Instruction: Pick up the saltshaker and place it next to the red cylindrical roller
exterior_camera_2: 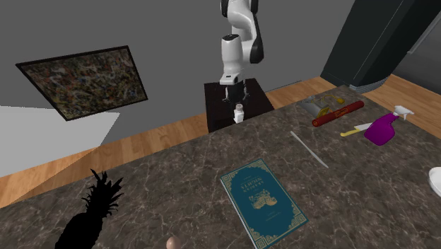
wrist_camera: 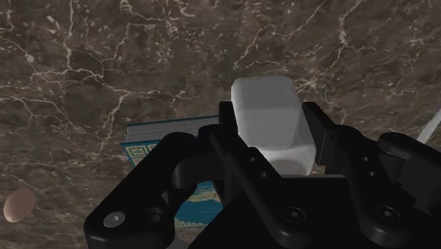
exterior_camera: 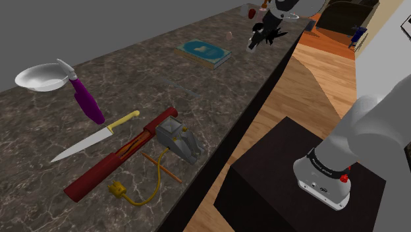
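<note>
The white saltshaker [wrist_camera: 265, 106] sits clasped between my black fingers [wrist_camera: 226, 134], and my gripper [wrist_camera: 271, 126] is shut on it. In the second exterior view the saltshaker [exterior_camera_2: 239, 113] hangs under my gripper [exterior_camera_2: 237, 101], above the counter's far edge. In the shoulder view my gripper [exterior_camera: 259, 37] holds the saltshaker [exterior_camera: 253, 45] over the far end of the counter, just beyond the book. The red cylindrical roller [exterior_camera: 124, 156] lies near the counter's front, far from my gripper; it also appears as the red roller [exterior_camera_2: 338, 112] at the second exterior view's right.
A teal book [exterior_camera: 204, 53] lies below my gripper. A knife [exterior_camera: 95, 140], a purple spray bottle [exterior_camera: 87, 100], a white bowl [exterior_camera: 41, 77], a grey tool [exterior_camera: 179, 139] and a yellow cable [exterior_camera: 141, 195] surround the roller. An egg [wrist_camera: 19, 205] and a black pineapple shape [exterior_camera_2: 92, 212] stand beyond the book.
</note>
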